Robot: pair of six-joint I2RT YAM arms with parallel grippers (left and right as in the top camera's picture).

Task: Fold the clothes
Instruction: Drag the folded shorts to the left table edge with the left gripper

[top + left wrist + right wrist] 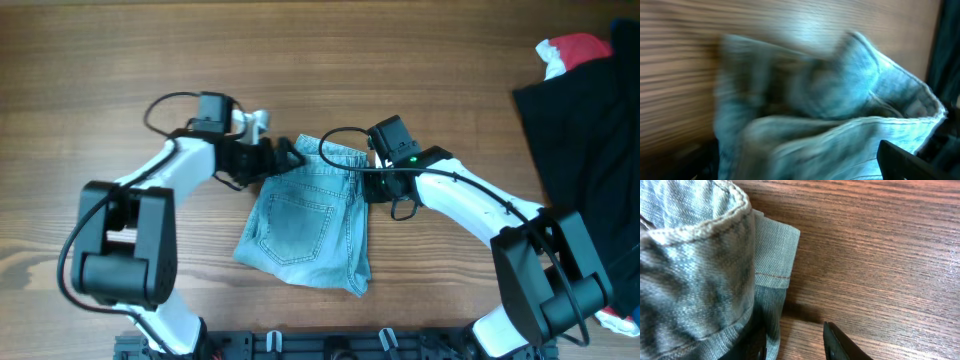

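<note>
The denim shorts (305, 225) lie at the table's (120, 60) middle; the right gripper (374, 188), unclenched, and the left gripper (283, 157), whose grasp blur hides, should pinch the shorts' far corners evenly before folding.

Shorts (305, 222): lt blue faded denim, paler worn patches, orange-brown stitching at hem. Counter (430, 60): mid-brown wood, streaky grain. Big garment (590, 140): black. Small cloth (568, 50): red & white. Arms (470, 200): white w/ black joints.

shorts (840, 110) blurred in left wrist view.
</note>
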